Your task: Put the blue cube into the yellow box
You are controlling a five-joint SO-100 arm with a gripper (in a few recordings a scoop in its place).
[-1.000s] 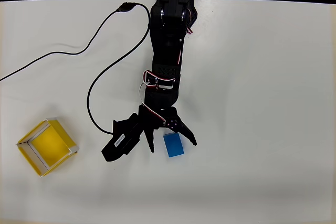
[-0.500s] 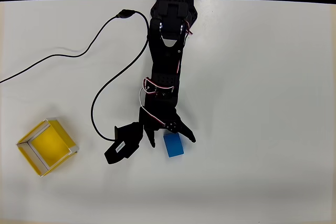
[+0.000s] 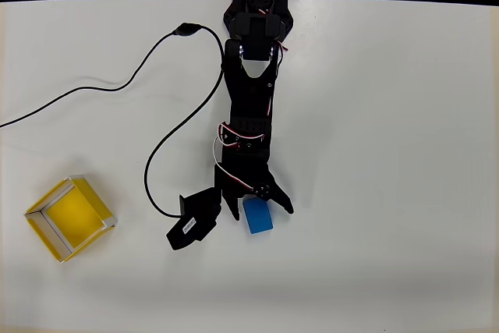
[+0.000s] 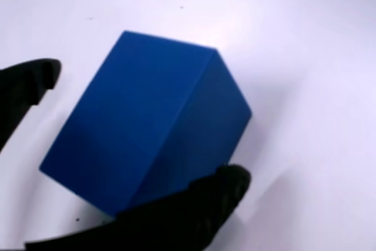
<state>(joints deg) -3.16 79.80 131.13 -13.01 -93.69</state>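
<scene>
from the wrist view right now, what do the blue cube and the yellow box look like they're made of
The blue cube looks like solid plastic or painted wood with a matte finish: even colour, crisp edges, no glare or grain. It sits between the open end effector fingers. The yellow box, seen in the overhead view, looks like thin card or plastic: flat yellow floor, thin pale wall edges. Neither material is certain.

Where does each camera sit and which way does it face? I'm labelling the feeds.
Overhead view: fixed above the table, looking straight down; shows the whole black arm, its gripper astride the cube, the box and a cable.
Wrist view: rides on the gripper, looking down between two black fingertips at the cube.
Shared: cube, gripper and table.
</scene>
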